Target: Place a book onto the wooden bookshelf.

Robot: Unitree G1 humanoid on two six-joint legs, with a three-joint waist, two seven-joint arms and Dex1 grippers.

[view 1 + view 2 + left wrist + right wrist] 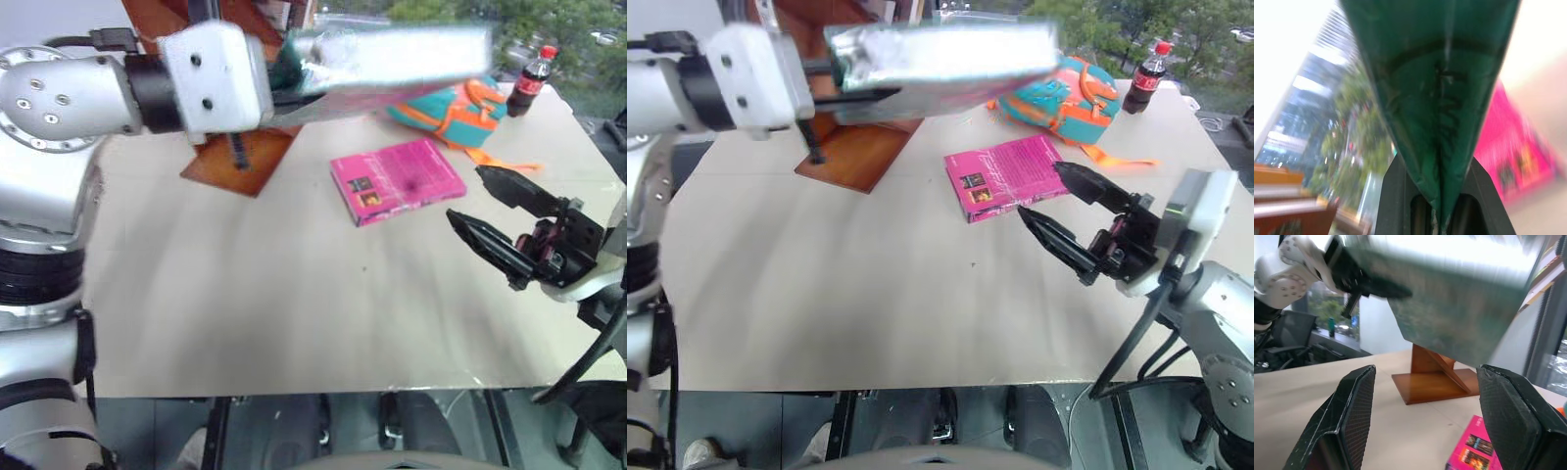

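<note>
Our left pincer [284,83] sits at the upper left of the frame, clamped tight on one edge of the teal book [392,54], which it holds in the air above the surface [245,294]. Beneath and behind it, at the top left, stands the reddish wooden bookshelf [240,157]. Toward the middle lies a pink book [397,179], with a teal-and-orange backpack [451,110] and a cola bottle [529,80] beyond. At the right, our right pincer [485,201] hangs wide open, holding nothing. We judge the carry is in hand; next we must align the book with a slanted board and lower it.
</note>
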